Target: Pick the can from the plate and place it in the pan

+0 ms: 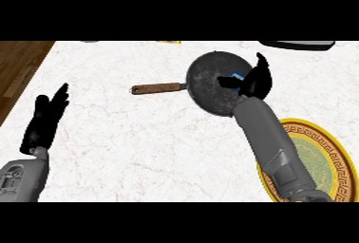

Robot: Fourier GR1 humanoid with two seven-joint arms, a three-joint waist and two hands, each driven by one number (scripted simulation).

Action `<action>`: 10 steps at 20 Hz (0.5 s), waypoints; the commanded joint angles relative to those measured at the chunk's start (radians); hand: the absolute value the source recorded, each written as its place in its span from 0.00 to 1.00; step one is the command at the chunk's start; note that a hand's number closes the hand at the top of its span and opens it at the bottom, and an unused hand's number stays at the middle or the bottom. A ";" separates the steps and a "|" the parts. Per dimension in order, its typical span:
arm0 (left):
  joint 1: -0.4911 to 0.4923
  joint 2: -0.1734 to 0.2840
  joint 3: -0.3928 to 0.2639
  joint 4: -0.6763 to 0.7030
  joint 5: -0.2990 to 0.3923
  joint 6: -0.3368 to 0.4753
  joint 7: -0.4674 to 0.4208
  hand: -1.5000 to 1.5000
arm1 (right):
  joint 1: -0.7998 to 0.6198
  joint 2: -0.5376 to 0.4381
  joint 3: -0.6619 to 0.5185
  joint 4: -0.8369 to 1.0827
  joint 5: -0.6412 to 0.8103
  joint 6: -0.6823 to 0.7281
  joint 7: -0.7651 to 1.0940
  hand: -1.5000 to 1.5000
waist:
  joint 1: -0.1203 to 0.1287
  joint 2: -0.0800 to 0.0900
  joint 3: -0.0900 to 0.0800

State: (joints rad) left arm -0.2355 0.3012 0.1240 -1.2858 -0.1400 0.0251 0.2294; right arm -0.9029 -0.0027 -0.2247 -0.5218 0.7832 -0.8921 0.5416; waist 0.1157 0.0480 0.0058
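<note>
Right hand (255,78) over pan's right rim at 1 o'clock of view, fingers curled round can (237,76); only small blue-and-white patch of can visible between thumb and fingers. Can held above dark round frying pan (210,80), contact with pan floor not discernible. Pan's brown handle (157,88) points toward 9 o'clock. Plate (335,156), gold-rimmed with green centre, at 4 o'clock, partly hidden under right forearm. Left hand (45,118) at 9 o'clock, resting, fingers straight and together, holding nothing. White marble counter (140,152) beneath everything.
</note>
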 commanded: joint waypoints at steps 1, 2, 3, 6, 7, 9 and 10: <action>-0.009 -0.016 -0.018 0.017 -0.009 0.000 -0.005 0.50 | -0.037 0.003 -0.035 0.025 -0.071 -0.113 -0.101 0.00 | 0.003 0.002 0.000; 0.013 0.004 -0.002 -0.008 0.000 -0.009 -0.001 0.50 | -0.022 0.003 -0.038 0.026 -0.083 -0.135 -0.146 0.00 | 0.011 -0.003 0.000; -0.015 -0.037 -0.032 0.008 -0.032 0.032 0.014 0.50 | -0.009 0.003 -0.040 0.013 -0.106 -0.159 -0.189 0.00 | -0.004 0.000 0.001; -0.011 0.012 0.011 -0.008 0.002 -0.001 0.013 0.50 | -0.033 0.003 -0.086 0.003 -0.124 -0.212 -0.255 0.00 | -0.011 -0.007 0.000; 0.021 0.009 -0.005 -0.005 -0.004 -0.015 -0.015 0.50 | -0.023 0.002 -0.094 0.011 -0.135 -0.257 -0.269 0.00 | -0.009 -0.008 -0.001; 0.006 0.004 0.011 -0.002 0.000 0.005 0.031 0.50 | -0.059 0.002 -0.117 0.021 -0.163 -0.278 -0.286 0.00 | -0.029 -0.017 -0.002; -0.006 0.004 0.009 0.004 -0.013 0.017 0.016 0.50 | -0.059 0.002 -0.118 0.048 -0.187 -0.306 -0.292 0.00 | -0.027 -0.016 -0.002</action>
State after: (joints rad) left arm -0.2316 0.3065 0.1290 -1.2868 -0.1433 0.0257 0.2396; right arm -0.9370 -0.0052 -0.3152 -0.5056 0.6465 -1.0667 0.2879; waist 0.1003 0.0377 0.0047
